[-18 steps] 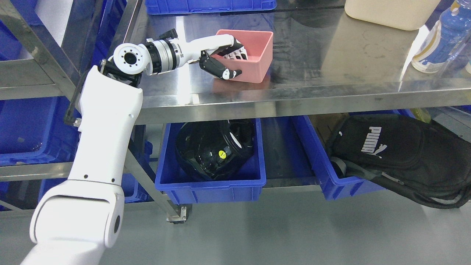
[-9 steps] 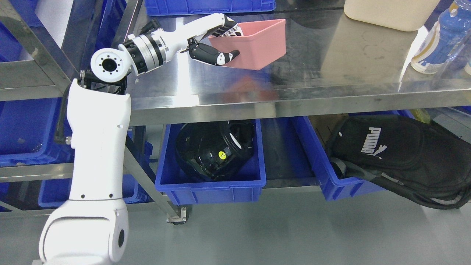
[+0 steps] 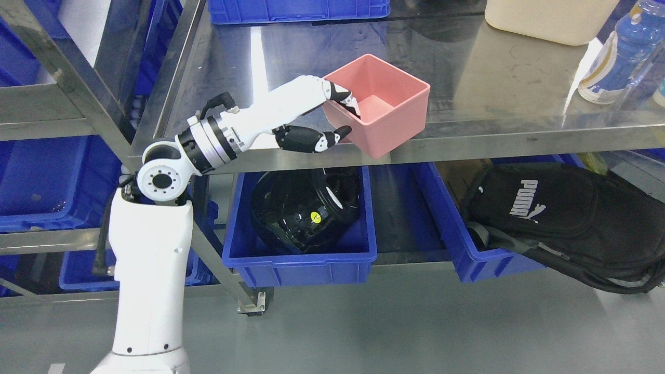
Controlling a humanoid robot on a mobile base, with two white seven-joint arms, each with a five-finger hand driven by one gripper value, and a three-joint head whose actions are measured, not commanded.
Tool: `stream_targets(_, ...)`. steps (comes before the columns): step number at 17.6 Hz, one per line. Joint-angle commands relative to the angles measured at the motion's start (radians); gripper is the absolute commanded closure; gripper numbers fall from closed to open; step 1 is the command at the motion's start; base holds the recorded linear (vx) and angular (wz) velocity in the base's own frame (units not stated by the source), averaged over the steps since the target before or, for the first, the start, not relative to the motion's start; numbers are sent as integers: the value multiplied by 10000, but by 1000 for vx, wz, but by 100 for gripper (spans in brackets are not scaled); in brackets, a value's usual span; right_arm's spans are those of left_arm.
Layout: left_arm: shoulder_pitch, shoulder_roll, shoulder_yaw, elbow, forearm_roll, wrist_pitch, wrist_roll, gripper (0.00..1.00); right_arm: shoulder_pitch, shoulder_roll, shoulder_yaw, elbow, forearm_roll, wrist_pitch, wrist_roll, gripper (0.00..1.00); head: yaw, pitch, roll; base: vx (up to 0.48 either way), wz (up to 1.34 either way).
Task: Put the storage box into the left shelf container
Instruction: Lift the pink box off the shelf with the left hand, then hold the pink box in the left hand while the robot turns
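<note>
The pink storage box [image 3: 387, 106] is open-topped and empty. My left hand [image 3: 340, 117] is shut on its left wall, fingers inside and thumb [image 3: 317, 140] outside. The box hangs in the air over the front edge of the steel table [image 3: 483, 88], tilted a little. Below it, under the table, stands a blue container [image 3: 298, 257] holding a black helmet [image 3: 304, 210]. My right hand is not in view.
A second blue container [image 3: 467, 244] at the lower right holds a black bag [image 3: 566, 218]. On the table are a beige tub [image 3: 550, 18] and a blue bottle [image 3: 618, 54] at the back right. Blue bins [image 3: 47, 182] sit on the steel rack at left.
My left hand has lifted the pink box off the table and carried it down and toward the front edge. The arm's elbow has dropped lower.
</note>
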Motion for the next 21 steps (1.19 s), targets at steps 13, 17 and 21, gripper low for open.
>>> stream_targets(13, 2587, 146, -60, -2001, 568, -1315, 206, 99, 77, -175, 0, -175, -31, -7, 6, 0, 0, 4, 0, -154, 1194)
stream_targets(17, 2602, 146, 32, -2001, 568, -1300, 206, 99, 77, -175, 0, -175, -31, -7, 6, 0, 0, 5, 0, -14, 1782)
stream_targets(21, 2602, 146, 17, -2001, 568, -1284, 206, 99, 77, -175, 0, -175, -31, -7, 6, 0, 0, 8, 0, 221, 1110)
